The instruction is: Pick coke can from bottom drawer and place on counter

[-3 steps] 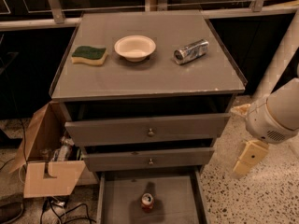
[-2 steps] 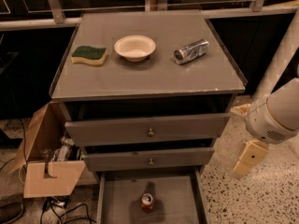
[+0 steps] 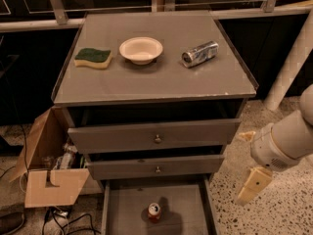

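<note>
Lightness and dentable walls are judged for the small red soda can (image 3: 154,212), upright lower centre in the grey bottom drawer (image 3: 124,207); mid-body grasping is advised. The cream gripper (image 3: 250,161) is spread apart lower right.

Bottom drawer (image 3: 127,204) is pulled out and open from above. The coke can (image 3: 154,212) stands upright mid-floor with bare floor at its 9 and 3 o'clock. The middle drawer front (image 3: 122,168) overhangs at the can's 12. The hand (image 3: 243,168), fingers spread, is off the cabinet's 3 o'clock side, touching nothing. Cardboard box (image 3: 54,185) blocks the 9 o'clock side. On the desk (image 3: 156,84), sponge (image 3: 93,58), bowl (image 3: 141,49) and silver can (image 3: 199,54) line the middle; the front is bare.
</note>
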### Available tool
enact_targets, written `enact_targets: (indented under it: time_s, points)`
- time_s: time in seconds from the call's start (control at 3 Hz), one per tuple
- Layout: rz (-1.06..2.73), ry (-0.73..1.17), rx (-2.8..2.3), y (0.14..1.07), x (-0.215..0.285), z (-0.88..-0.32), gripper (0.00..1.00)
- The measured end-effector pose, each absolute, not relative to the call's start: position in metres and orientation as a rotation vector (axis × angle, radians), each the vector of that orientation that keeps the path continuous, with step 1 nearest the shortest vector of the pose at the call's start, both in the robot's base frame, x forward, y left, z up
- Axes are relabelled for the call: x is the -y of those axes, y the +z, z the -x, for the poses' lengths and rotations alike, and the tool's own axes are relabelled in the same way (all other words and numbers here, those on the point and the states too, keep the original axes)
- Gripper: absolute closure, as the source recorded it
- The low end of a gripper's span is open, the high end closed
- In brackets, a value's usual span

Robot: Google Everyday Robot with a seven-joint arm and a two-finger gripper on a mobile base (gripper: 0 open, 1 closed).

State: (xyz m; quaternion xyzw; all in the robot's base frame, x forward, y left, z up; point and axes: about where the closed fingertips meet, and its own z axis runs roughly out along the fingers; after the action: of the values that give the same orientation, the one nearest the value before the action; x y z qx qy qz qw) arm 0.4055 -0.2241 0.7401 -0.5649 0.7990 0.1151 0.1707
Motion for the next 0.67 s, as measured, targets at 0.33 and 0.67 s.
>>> enact_targets:
  time_s: [0.33,0.67]
  points:
    - [1.59,0.414,-2.287,0.689,0.22,-0.401,0.0]
    - [1.553,0.518,-2.33,0.647,0.217,-0.398,0.0]
